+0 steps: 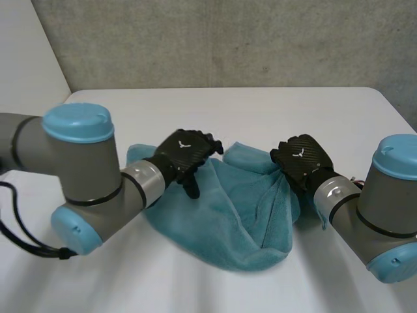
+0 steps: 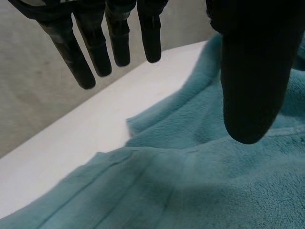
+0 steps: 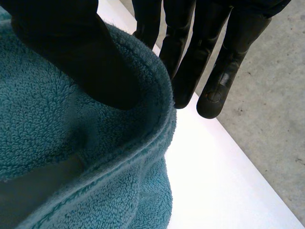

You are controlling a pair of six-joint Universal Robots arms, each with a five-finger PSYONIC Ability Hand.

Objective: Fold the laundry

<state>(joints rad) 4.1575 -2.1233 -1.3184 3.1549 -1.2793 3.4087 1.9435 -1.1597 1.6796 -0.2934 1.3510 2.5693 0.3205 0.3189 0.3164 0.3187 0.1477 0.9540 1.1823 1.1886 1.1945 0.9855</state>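
teal towel is lying rumpled in the middle of the white table, between the two arms, with one fold lapping over its centre. the left hand is hovering over the towel's far left part, its fingers straight and spread, grasping nothing; it is probably hanging there so as to take an edge for the next fold. the right hand is sitting at the towel's right edge, where the hem is standing up between its thumb and its straight fingers. it seems to be pinching that hem, though contact on the fingers' side is hard to read. raising the edge this way is likely meant to let it be carried across.
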